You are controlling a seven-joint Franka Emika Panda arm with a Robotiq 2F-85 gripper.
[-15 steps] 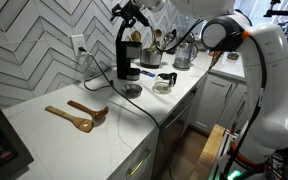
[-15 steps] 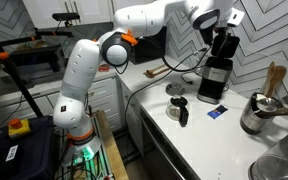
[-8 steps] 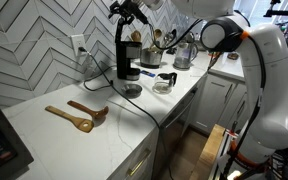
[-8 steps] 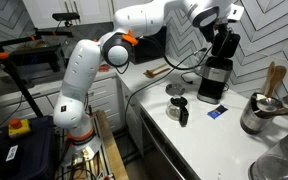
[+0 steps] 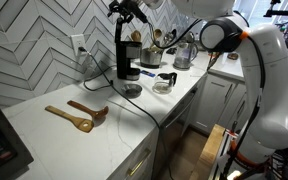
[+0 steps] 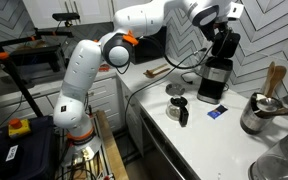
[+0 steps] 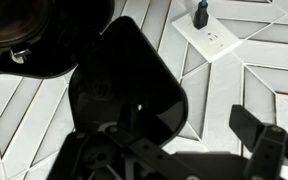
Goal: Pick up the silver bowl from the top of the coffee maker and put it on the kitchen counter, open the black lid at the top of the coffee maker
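The black coffee maker (image 5: 126, 55) stands on the white kitchen counter (image 5: 44, 135) against the tiled wall; it also shows in an exterior view (image 6: 215, 78). My gripper (image 5: 130, 12) is at the machine's top, also seen from the other side (image 6: 224, 28). In the wrist view the black lid (image 7: 124, 95) stands tilted up, close to my open gripper (image 7: 189, 140); one finger shows at the right. The silver bowl (image 5: 132, 90) sits on the counter by the machine's base, also in an exterior view (image 6: 176, 89).
A glass carafe (image 5: 164, 82) with black handle stands beside the machine. Wooden utensils (image 5: 79, 115) lie on the counter. A steel pot (image 6: 254, 115) with utensils and a small blue item (image 6: 215, 112) lie nearby. A wall outlet (image 7: 209, 35) holds a plug.
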